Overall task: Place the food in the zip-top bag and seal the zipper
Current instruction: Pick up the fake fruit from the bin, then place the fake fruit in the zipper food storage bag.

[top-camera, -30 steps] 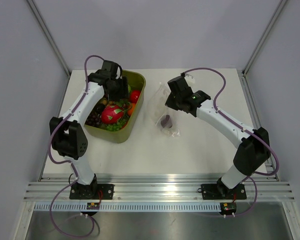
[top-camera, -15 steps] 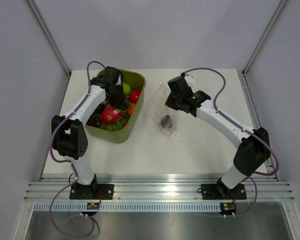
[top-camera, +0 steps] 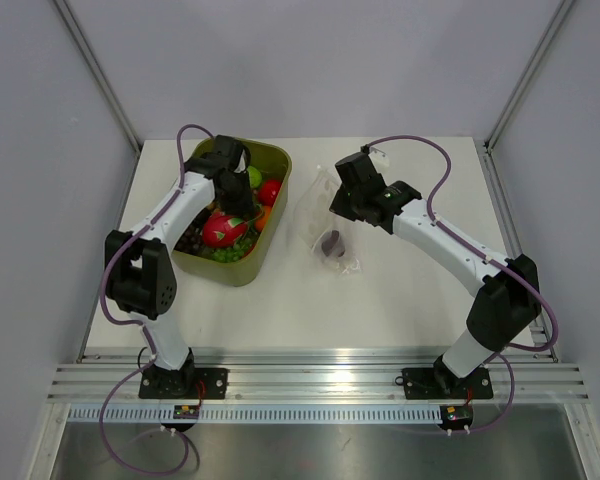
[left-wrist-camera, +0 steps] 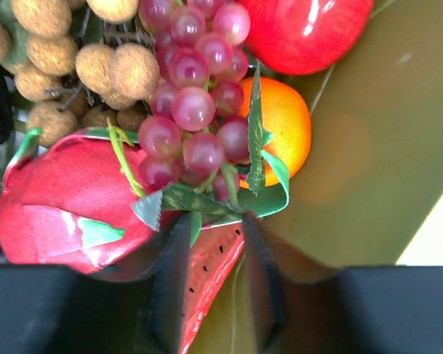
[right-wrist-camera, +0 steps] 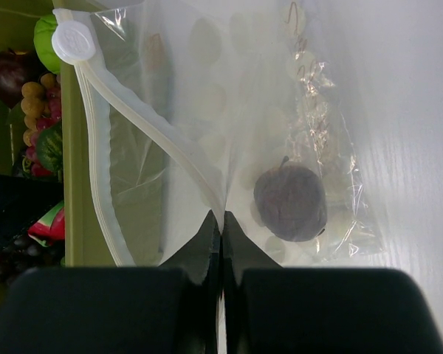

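Right gripper (right-wrist-camera: pixel 221 221) over white table (top-camera: pixel 380 300), grey walls (top-camera: pixel 330 60)

One green tub (top-camera: pixel 238 272) and one clear bag (top-camera: pixel 318 200). One purple fruit (right-wrist-camera: pixel 289 200) lies in the bag. In the tub:
- bunches of pink, green and dark grapes (left-wrist-camera: pixel 196 110)
- one red apple (left-wrist-camera: pixel 303 29) at one o'clock of the pink grapes
- one orange (left-wrist-camera: pixel 286 133) at three
- one watermelon slice (left-wrist-camera: pixel 207 273) at six
- one dragon fruit (left-wrist-camera: pixel 59 214) at eight
- one cluster of brown berries (left-wrist-camera: pixel 66 66) at ten
- one green fruit (right-wrist-camera: pixel 44 37)
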